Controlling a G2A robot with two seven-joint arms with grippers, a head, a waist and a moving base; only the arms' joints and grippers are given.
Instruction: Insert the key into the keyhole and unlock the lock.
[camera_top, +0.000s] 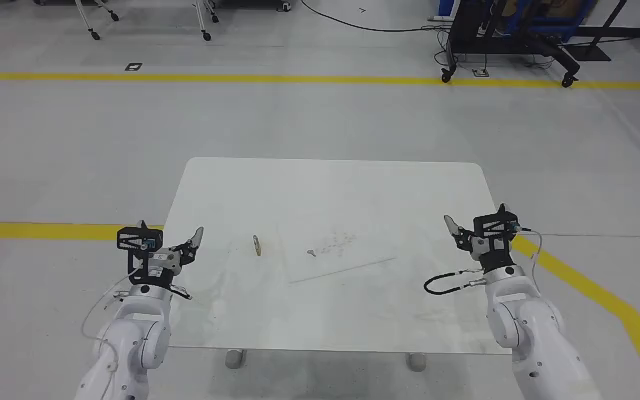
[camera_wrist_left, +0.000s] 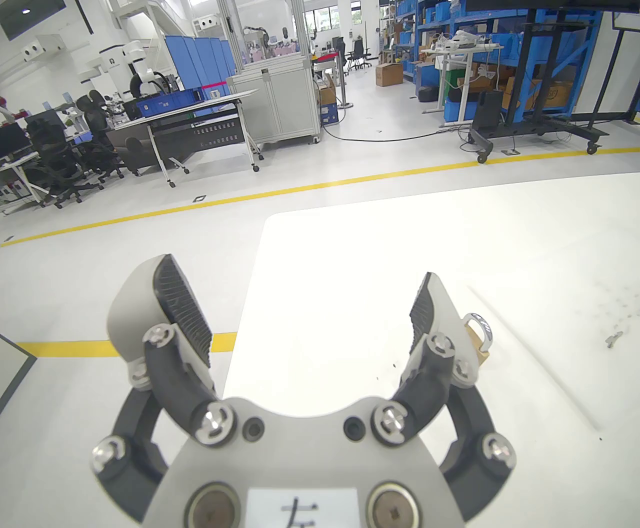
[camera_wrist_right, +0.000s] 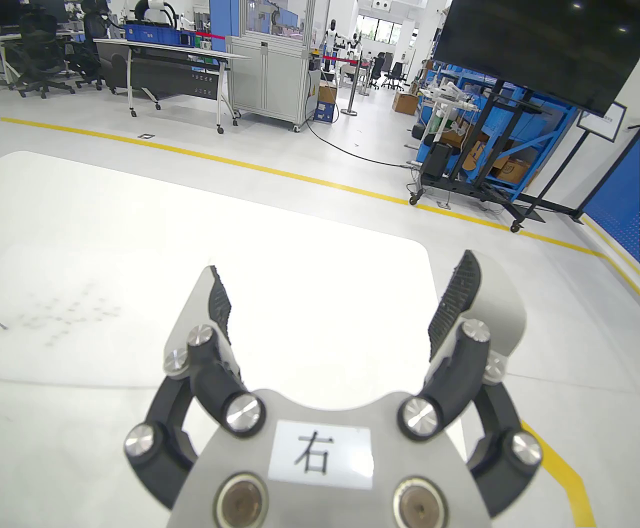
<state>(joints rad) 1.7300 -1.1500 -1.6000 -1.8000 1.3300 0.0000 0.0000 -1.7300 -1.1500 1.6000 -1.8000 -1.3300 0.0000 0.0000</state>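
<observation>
Top view: left tool (camera_top: 170, 232) (camera_wrist_left: 296, 280) wide open, lower left; right tool (camera_top: 476, 218) (camera_wrist_right: 340, 270) wide open, lower right; lock (camera_top: 256, 245) (camera_wrist_left: 480, 335), key (camera_top: 312, 252) (camera_wrist_left: 612, 340) apart on surface (camera_top: 330, 190) between; one-character label (camera_wrist_left: 302, 507) on each tool

Robotics lab in a large industrial hall, white surface (camera_top: 330, 200) on a pale glossy floor, yellow floor lines (camera_top: 300, 78) beyond the surface, farther beyond it blue storage racks (camera_wrist_left: 505, 25), wheeled desks (camera_wrist_left: 200, 132), office chairs (camera_wrist_left: 55, 150), a glazed aluminium enclosure (camera_wrist_left: 272, 100), standing humanoid robots (camera_wrist_right: 330, 32)
</observation>
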